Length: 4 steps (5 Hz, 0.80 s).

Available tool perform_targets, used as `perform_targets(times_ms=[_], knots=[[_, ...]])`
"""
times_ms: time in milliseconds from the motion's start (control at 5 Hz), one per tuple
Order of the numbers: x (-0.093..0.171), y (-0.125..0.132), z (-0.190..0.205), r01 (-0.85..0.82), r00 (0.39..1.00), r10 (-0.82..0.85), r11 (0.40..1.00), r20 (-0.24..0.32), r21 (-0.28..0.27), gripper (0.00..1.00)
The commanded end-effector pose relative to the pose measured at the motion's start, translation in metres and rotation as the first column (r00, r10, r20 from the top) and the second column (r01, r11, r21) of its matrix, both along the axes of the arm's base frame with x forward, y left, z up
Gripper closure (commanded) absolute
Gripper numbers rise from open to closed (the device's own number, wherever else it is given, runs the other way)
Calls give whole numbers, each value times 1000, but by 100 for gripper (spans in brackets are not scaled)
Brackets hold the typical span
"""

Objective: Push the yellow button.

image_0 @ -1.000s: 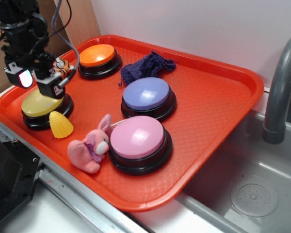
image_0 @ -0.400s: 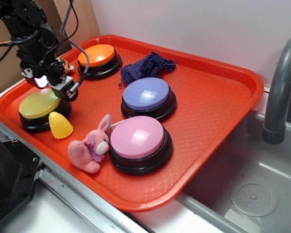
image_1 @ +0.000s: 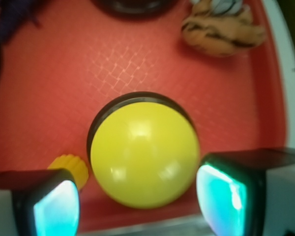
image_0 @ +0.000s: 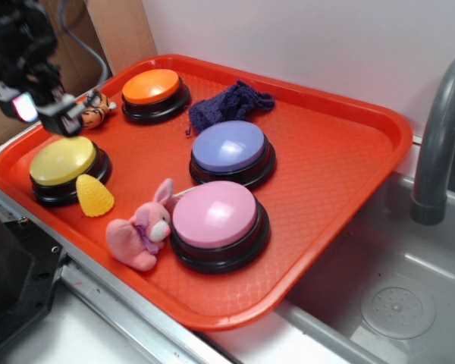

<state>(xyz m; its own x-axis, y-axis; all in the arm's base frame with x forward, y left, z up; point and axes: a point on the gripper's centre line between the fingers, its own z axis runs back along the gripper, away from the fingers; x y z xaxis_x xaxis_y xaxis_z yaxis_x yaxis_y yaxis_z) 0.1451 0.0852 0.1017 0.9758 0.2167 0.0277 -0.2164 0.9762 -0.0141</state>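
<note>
The yellow button (image_0: 62, 159), a big round shiny yellow dome on a black round base, sits near the left front corner of the red plastic tray (image_0: 341, 163). A little yellow bumpy cone toy (image_0: 95, 195) touches its front side.

A moment ago the black robot gripper (image_0: 38, 114) was low down, right on the yellow dome. Now it has gone up and back, and there is a clear gap between it and the button. So the push looks done, and the arm seems to be leaving.

The side view shows the whole tray: the orange button (image_0: 152, 86), the purple button (image_0: 229, 146), the pink button (image_0: 214, 214), the pink bunny toy (image_0: 141, 229) and the dark blue knitted cloth (image_0: 231, 102). It does not show the fingers well.

The wrist view looks straight down. There the two fingers (image_1: 233, 194) stand wide apart, one on each side of the yellow dome, holding nothing. It also shows the small striped tiger toy (image_1: 221, 29) up close.
</note>
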Motion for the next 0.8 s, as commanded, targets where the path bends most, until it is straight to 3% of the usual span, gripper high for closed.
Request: perform_targets(times_ms=[0, 600], knots=[[1, 9, 26, -30, 999, 30, 1000, 25, 0, 0], [-14, 10, 43, -21, 999, 20, 1000, 31, 13, 0]])
